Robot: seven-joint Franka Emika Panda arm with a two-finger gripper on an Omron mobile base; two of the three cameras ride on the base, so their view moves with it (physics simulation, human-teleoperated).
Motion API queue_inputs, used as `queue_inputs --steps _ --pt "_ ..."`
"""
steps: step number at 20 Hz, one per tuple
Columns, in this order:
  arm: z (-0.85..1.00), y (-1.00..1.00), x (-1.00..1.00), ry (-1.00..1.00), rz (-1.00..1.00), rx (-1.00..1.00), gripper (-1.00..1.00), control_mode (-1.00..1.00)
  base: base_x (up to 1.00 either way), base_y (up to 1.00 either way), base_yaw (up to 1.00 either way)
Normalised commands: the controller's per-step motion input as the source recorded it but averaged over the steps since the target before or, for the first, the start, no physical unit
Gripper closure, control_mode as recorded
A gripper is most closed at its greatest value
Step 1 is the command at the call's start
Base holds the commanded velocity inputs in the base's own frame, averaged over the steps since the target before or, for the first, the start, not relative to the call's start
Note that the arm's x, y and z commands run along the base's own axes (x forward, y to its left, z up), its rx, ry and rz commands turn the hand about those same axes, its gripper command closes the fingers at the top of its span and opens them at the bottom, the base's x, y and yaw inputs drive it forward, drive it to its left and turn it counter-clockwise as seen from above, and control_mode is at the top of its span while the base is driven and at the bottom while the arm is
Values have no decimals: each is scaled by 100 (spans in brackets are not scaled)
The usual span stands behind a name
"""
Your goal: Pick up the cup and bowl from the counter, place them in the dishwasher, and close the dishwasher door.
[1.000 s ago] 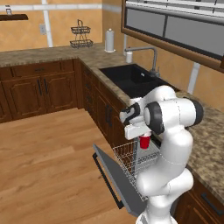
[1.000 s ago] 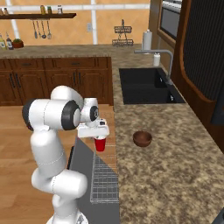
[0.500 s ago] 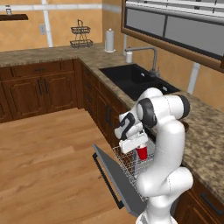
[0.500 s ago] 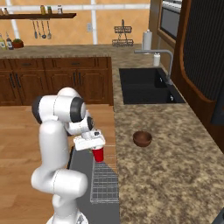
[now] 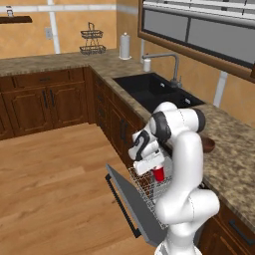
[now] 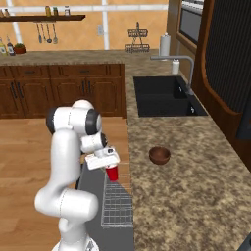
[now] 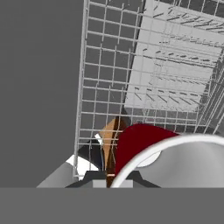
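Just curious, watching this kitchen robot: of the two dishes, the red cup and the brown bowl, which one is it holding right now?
The red cup. It hangs from the gripper above the dishwasher's white wire rack, while the brown bowl sits alone on the granite counter.

arm: bent sharply at the elbow, forearm angled down
wrist: low, turned downward
gripper (image 5: 157, 169): pointing down, fingers clamped on the cup (image 5: 158, 174)
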Motion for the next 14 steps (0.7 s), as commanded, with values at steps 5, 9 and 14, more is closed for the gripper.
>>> queue_inputs --steps 5,9,14 --pt "-54 -7 34 0 4 0 100 -100 0 0 0" --pt "-54 -21 25 0 7 4 100 -100 0 0 0" --pt "-63 -12 18 0 8 2 100 -100 0 0 0"
